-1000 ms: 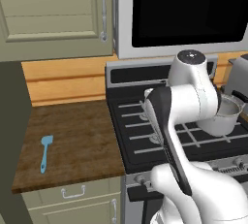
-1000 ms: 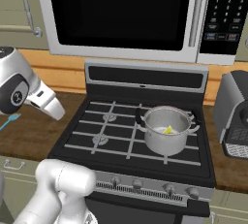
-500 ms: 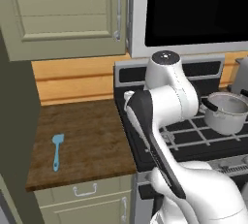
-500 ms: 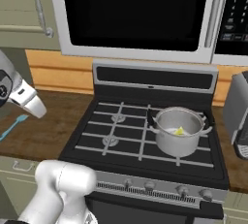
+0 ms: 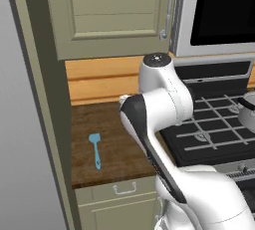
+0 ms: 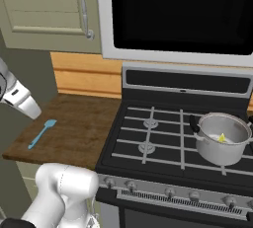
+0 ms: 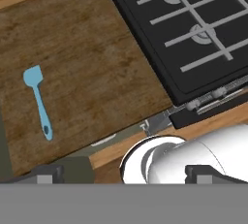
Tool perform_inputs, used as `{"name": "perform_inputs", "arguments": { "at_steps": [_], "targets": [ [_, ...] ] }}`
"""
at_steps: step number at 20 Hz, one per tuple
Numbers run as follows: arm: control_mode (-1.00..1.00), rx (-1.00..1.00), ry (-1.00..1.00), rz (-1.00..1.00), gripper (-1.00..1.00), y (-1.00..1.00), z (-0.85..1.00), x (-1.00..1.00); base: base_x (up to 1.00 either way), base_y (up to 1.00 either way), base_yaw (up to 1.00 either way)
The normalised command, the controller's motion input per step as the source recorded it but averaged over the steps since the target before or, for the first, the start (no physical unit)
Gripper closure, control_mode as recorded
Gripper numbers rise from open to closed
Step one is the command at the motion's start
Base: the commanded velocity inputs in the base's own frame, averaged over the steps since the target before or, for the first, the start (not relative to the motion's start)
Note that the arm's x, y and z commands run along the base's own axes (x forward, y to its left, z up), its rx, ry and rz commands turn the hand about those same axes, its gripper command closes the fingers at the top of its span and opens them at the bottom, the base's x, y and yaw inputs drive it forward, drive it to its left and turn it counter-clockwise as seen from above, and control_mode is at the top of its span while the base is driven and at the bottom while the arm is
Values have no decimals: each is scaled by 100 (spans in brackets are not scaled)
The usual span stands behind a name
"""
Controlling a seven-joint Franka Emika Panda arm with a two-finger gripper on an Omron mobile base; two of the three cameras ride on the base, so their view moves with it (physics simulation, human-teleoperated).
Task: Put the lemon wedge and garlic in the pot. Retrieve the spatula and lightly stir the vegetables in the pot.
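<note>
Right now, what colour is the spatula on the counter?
Light blue; the spatula shows best in the hand view.

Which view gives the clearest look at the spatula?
The hand view: the spatula lies whole on the wooden counter, blade and handle distinct. The left base view and right base view show it smaller.

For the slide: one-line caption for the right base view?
Light-blue spatula lies on the wooden counter; pot with lemon wedge sits on stove.

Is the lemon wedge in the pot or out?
In. The lemon wedge lies inside the pot on the stove, seen in the right base view.
</note>
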Motion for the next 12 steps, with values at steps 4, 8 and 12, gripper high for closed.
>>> {"name": "perform_inputs", "arguments": {
  "at_steps": [4, 8, 12],
  "targets": [
    [-100, 3, -7, 10, -100, 0, -59, 0, 0, 0, 0],
    [-100, 17, 3, 21, -100, 10, -69, 14, 0, 0, 0],
    [-100, 15, 9, 17, -100, 47, -53, 52, 0, 0, 0]
  ]
}}
